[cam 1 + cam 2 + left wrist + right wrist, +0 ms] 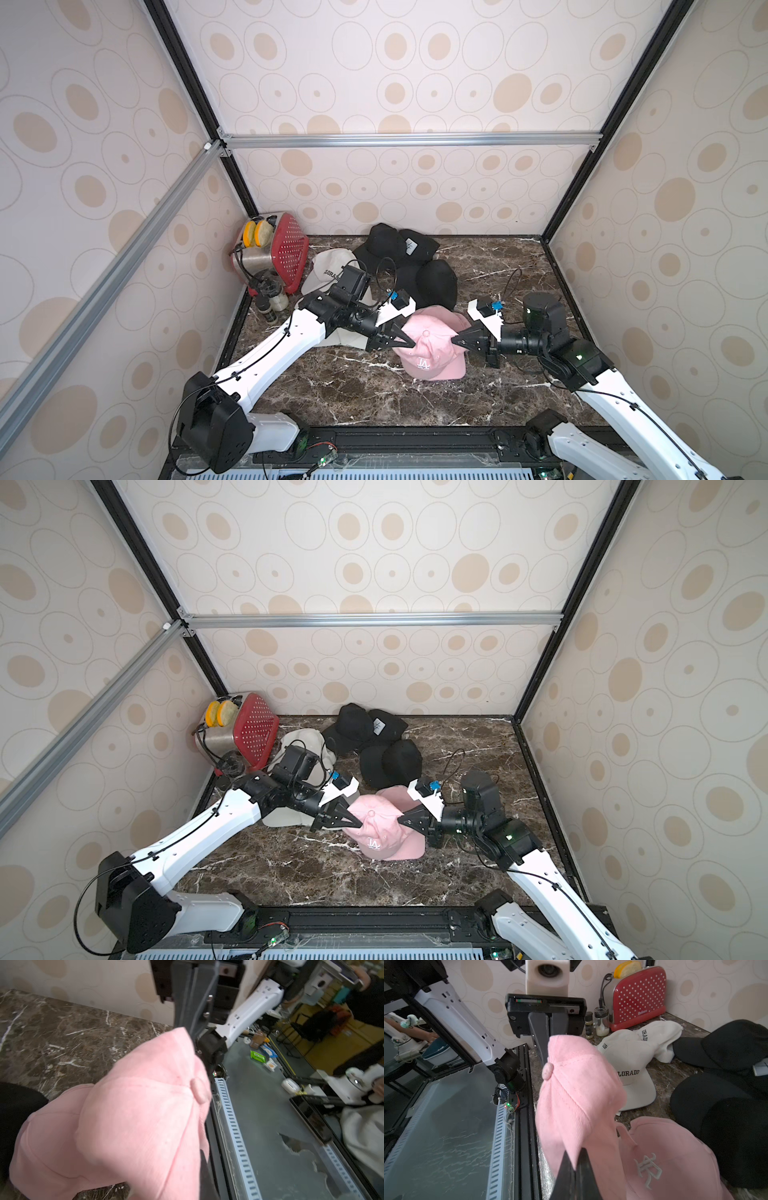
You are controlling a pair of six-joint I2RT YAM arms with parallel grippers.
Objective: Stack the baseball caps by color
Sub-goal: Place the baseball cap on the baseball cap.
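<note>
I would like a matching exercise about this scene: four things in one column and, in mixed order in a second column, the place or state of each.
Things:
1. upper pink cap
2. lower pink cap
3. white COLORADO caps
4. red toaster

Places or states:
a. standing in the back left corner of the table
b. pinched from two sides by the left gripper and the right gripper, both shut
c. lying flat, embroidered logo up
d. lying right beside the toaster

Pairs: 1-b, 2-c, 3-d, 4-a

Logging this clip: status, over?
Left claw, right claw shut on pink cap, opposite sides. Second pink cap lies below it. Nothing seen blocking.
</note>
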